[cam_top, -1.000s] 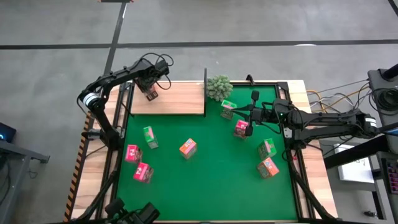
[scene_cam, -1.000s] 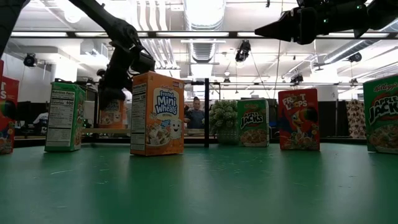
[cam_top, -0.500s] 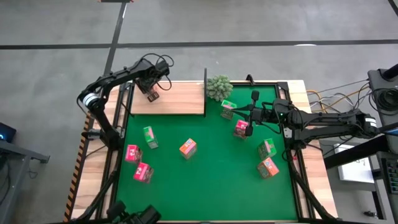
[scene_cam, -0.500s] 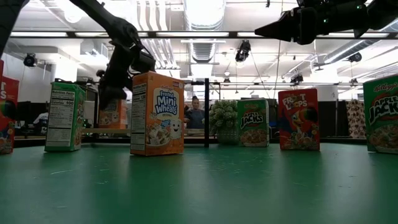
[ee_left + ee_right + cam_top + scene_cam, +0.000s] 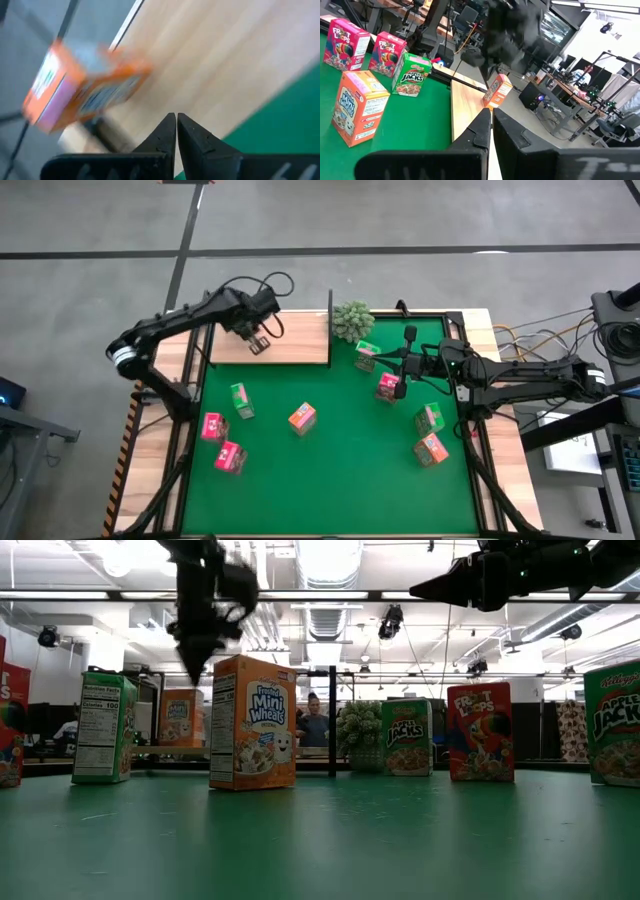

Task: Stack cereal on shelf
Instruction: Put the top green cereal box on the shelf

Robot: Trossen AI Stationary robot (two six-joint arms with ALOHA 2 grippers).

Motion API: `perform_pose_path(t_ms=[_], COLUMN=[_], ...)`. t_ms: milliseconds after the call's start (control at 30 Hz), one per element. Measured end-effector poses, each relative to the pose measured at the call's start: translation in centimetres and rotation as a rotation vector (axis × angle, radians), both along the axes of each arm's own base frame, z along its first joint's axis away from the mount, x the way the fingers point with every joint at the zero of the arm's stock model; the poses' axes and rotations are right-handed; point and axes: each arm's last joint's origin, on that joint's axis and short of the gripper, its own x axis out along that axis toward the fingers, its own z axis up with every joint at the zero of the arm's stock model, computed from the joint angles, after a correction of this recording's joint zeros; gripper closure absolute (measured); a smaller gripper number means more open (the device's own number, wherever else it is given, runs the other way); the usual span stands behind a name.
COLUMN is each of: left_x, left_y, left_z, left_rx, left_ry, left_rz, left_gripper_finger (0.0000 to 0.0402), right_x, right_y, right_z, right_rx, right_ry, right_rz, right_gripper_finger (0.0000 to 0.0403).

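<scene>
The left pincer (image 5: 258, 340) is seen above the shelf (image 5: 290, 338), over the board's middle, with its two fingers pressed together and nothing between them. One orange cereal box (image 5: 82, 87) is stood on the shelf at the board's far left end, apart from that pincer; in the high view it is hidden under the arm. The shelf is laid along the far edge of the green mat (image 5: 340, 470), with a black upright (image 5: 330, 305) at its right end and a small plant (image 5: 352, 320) just beside that upright.

The right pincer (image 5: 401, 364) is held above the mat, well to the right of the shelf, fingers together and empty, near a pink-red box (image 5: 388, 388) and a green box (image 5: 366, 354).

On the mat in front of the shelf another orange box (image 5: 302, 418), a green box (image 5: 241, 400) and two pink-red boxes (image 5: 221, 442) are scattered. Further right of the shelf, a green box (image 5: 430, 418) and an orange box (image 5: 432, 450) are seen.
</scene>
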Motion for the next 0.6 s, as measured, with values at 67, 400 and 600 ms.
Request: perform_pose_path(t_ms=[67,400,600], left_x=[1.0,2.1,1.1], left_y=[-1.7,-11.1,-14.8], left_z=[1.1,2.0,-0.9], left_rx=[0.023,0.107,0.102], left_ry=[-0.120,-0.546,-0.627], left_rz=[-0.094,-0.564,-0.788], left_gripper_finger=[0.0402,0.0402,0.0402], right_x=[0.0,0.0,0.0], right_y=[0.0,0.0,0.2], right_z=[0.0,0.0,0.0], right_rx=[0.012,0.147,0.275], right_ry=[-0.005,-0.031,-0.046], right_rz=[0.000,-0.001,0.015], right_gripper_finger=[0.0394,0.0394,0.0394])
